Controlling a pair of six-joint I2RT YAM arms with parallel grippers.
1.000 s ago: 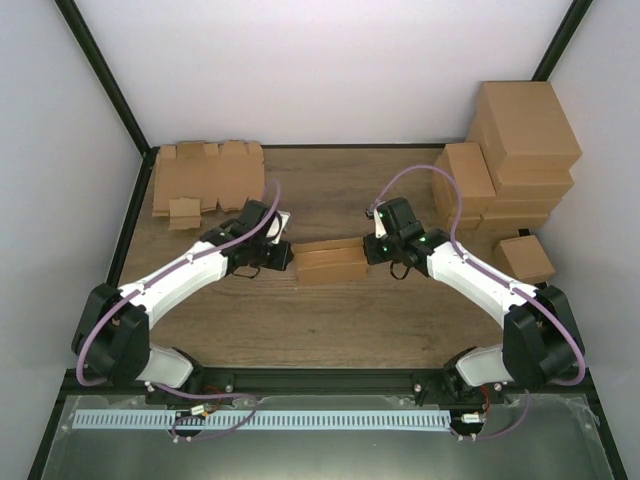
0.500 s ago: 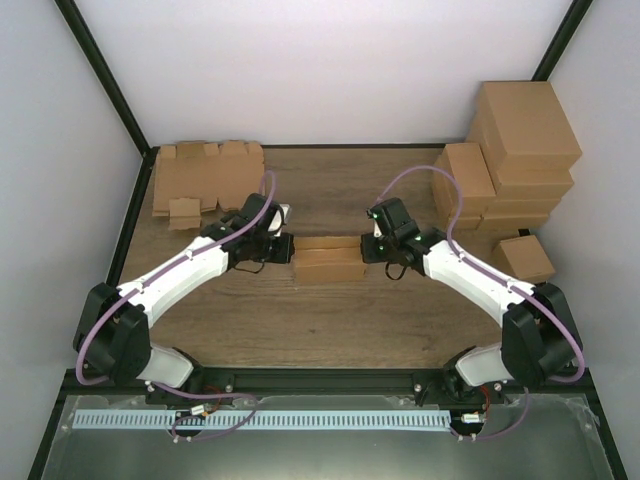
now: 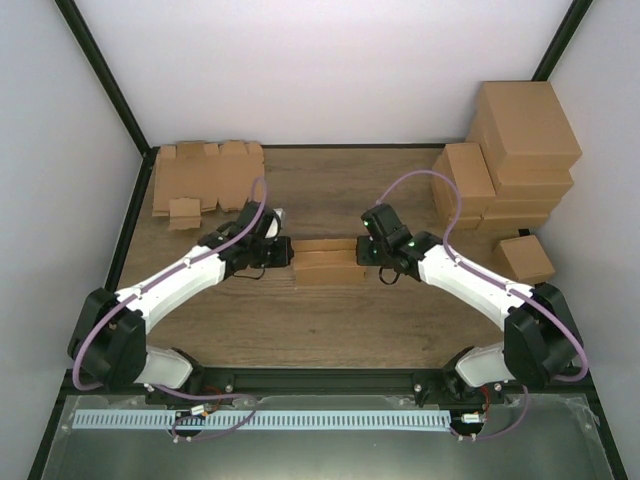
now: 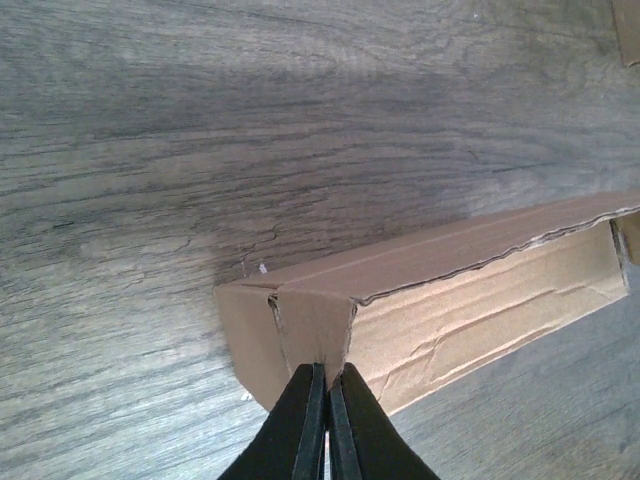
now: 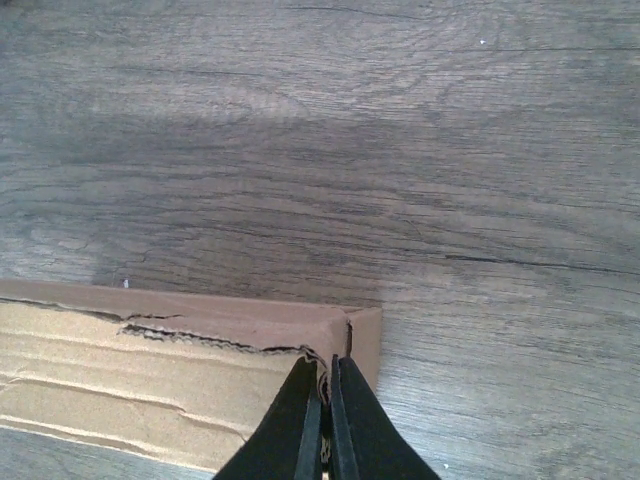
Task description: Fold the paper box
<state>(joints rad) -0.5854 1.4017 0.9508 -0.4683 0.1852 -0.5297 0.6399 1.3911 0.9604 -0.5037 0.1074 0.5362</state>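
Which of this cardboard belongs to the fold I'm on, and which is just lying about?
In the job:
- paper box, mid-table
- left gripper and right gripper, shut on its two ends

Lying about:
- flat cardboard blanks, back left
- stacked folded boxes, back right
- small box, in front of that stack

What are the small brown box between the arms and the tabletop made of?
The paper box looks like thin corrugated cardboard, plain matte brown: its ragged edge shows a wavy layer. The table looks like grey-brown wood or wood-print laminate, with fine grain lines; which one is unclear.
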